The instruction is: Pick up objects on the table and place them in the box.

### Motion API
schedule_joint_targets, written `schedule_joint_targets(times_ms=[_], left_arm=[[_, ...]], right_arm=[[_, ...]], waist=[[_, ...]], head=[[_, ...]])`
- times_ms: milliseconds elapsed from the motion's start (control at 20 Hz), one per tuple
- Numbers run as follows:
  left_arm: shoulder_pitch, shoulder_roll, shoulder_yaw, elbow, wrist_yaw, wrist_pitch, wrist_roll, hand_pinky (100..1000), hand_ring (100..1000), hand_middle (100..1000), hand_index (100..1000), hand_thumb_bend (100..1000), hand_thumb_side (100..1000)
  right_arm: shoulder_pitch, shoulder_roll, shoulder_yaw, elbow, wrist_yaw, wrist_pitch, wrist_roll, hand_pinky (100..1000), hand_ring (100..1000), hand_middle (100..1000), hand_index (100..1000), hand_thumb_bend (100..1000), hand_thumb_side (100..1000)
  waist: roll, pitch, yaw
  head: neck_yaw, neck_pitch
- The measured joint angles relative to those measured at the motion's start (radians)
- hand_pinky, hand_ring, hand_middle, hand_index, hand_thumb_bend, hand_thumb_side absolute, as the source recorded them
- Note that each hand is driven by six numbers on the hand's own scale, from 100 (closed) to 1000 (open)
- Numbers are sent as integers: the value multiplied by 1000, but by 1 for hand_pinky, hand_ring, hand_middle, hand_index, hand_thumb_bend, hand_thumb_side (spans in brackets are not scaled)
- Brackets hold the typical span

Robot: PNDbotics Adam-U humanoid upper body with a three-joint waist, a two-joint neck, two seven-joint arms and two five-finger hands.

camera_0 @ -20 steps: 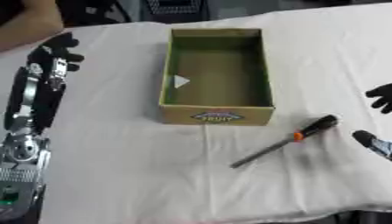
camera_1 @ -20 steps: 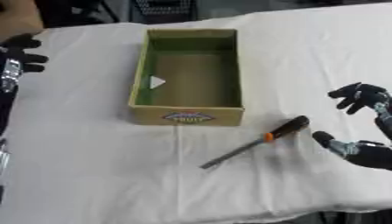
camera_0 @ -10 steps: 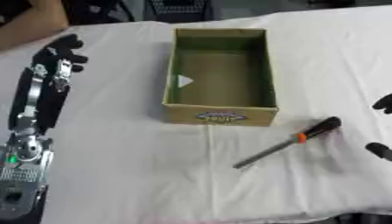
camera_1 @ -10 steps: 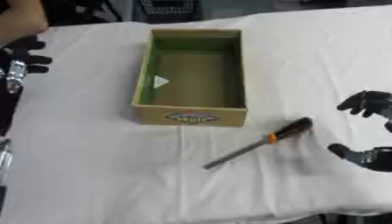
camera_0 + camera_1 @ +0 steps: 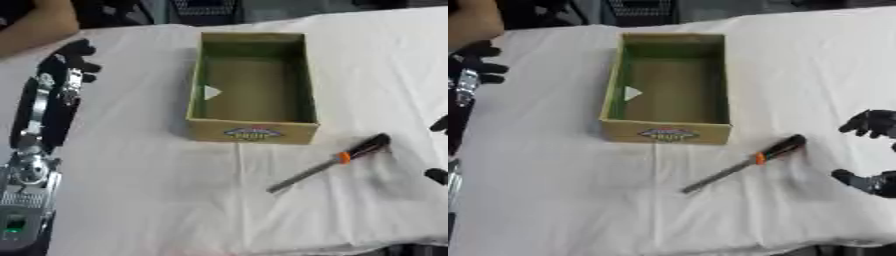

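Note:
An open cardboard box [image 5: 254,133] with a green inside stands upright in the middle of the white-clothed table. A small white triangular thing [image 5: 212,92] shows at its inner left wall. A screwdriver [image 5: 750,162] with a black handle, an orange collar and a metal shaft lies slantwise on the cloth just right of the box's front, handle toward the right. My right hand [image 5: 871,124] hovers at the right edge, past the handle and apart from it, fingers and thumb spread and holding nothing. My left hand [image 5: 75,54] rests open at the far left, its arm lying along the table's left side.
The white cloth [image 5: 157,190] hangs over the table's front edge at the bottom of the views. Dark furniture [image 5: 640,10] stands beyond the far edge. My left arm's silver and black links [image 5: 35,150] fill the left strip of the table.
My right hand has drawn back a little toward the right edge, away from the screwdriver. The whole view has shifted slightly. Box and screwdriver lie where they were.

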Motion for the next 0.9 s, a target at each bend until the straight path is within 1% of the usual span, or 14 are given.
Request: schedule_joint_targets(times_ms=[250, 500, 900], left_arm=[[0, 0, 0, 0, 0, 1, -3, 698, 716, 780, 888, 124, 1000], [0, 0, 0, 0, 0, 1, -4, 698, 716, 780, 888, 123, 1000], [0, 0, -6, 0, 2, -1, -7, 699, 716, 780, 888, 122, 1000]], right_arm=[[-12, -12, 4, 19, 0, -6, 1, 608, 669, 722, 793, 519, 524], [-30, -37, 15, 41, 0, -14, 5, 611, 670, 720, 790, 505, 519], [-98, -82, 41, 112, 0, -31, 13, 617, 673, 721, 789, 496, 508]], waist=[[0, 0, 1], [0, 0, 2], [-1, 0, 9]], head=[[0, 0], [0, 0], [0, 0]])
